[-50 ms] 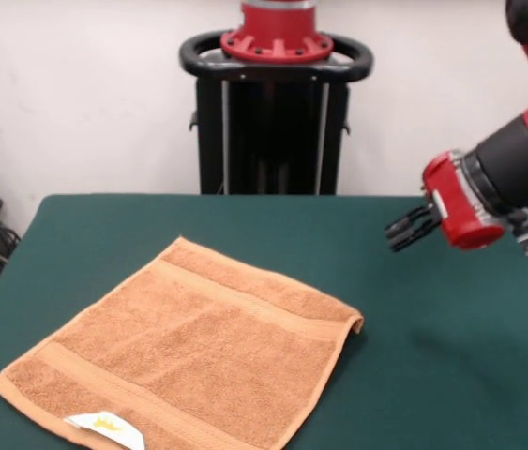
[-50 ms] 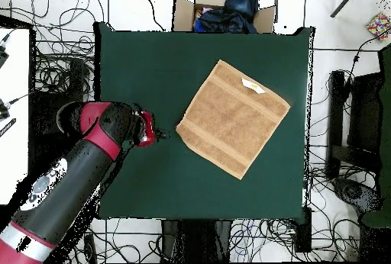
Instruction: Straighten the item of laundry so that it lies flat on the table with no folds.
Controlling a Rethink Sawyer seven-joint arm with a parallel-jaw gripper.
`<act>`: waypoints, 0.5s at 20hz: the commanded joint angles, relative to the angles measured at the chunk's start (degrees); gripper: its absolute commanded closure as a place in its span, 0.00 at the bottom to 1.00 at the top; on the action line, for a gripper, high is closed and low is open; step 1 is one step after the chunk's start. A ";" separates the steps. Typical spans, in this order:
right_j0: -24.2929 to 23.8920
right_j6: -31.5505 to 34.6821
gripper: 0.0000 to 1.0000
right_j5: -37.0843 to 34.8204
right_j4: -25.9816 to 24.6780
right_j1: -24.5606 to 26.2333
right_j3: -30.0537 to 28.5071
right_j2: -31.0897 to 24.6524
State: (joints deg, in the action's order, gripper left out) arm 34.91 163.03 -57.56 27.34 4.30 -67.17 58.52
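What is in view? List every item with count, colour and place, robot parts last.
towel: one, orange-tan, spread flat, turned diagonally on the table
tag: one, white, at the towel's edge nearest the front camera
table: one, dark green cloth top
cardboard box: one, brown, holding dark blue cloth, off the table's edge opposite the robot
cables: many, black, on the floor around the table
pedestal: one, black with red top
arm: one, red and black
gripper: one, black, beside the towel, apart from it

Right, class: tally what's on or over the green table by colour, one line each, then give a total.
Orange-tan: 1, the towel
White: 1, the tag on the towel
Red and black: 1, the tool held above the table, apart from the towel
Total: 3
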 commanded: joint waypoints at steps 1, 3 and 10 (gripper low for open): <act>-1.96 21.13 1.00 -2.21 -0.43 7.66 7.96 4.83; -1.70 23.61 1.00 -2.98 0.74 9.30 8.88 6.56; -1.79 28.22 1.00 -8.74 4.61 13.46 12.10 6.72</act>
State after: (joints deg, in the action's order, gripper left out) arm 34.48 167.97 -58.57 27.25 12.19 -62.73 66.41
